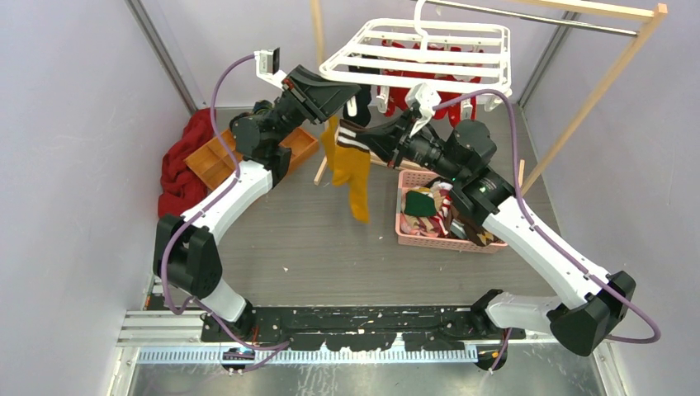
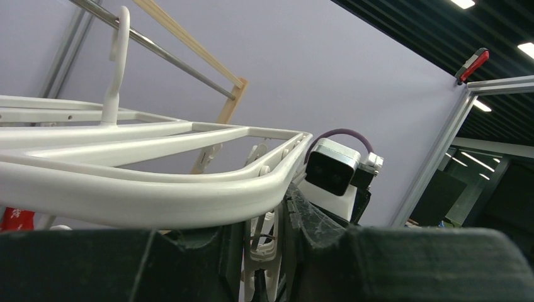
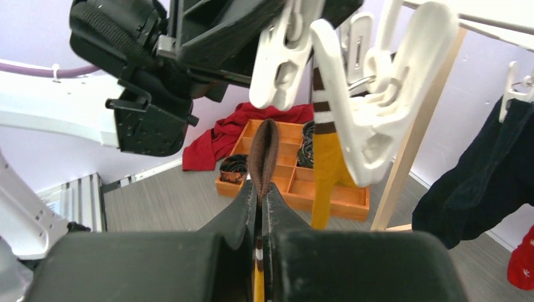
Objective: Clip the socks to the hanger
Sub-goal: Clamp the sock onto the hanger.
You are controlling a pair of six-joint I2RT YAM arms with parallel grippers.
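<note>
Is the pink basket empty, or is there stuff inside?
Not empty: the basket has a pile of colourful socks lying inside.

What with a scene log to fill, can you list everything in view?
hanger: one, white, hanging from rack
clips: many, white, under hanger
yellow socks: apparently two, below hanger's near edge
dark sock: one, clipped to hanger
red items: some, hung under hanger
basket: one, pink, table right, holding mixed socks
tray: one, orange, back left
sock rolls: at least two, dark, in tray
cloth: one, red, beside tray, far left
rack: one, wooden, back right
left hand: black, closed on a clip
right hand: black, closed on a yellow sock's brown cuff
</note>
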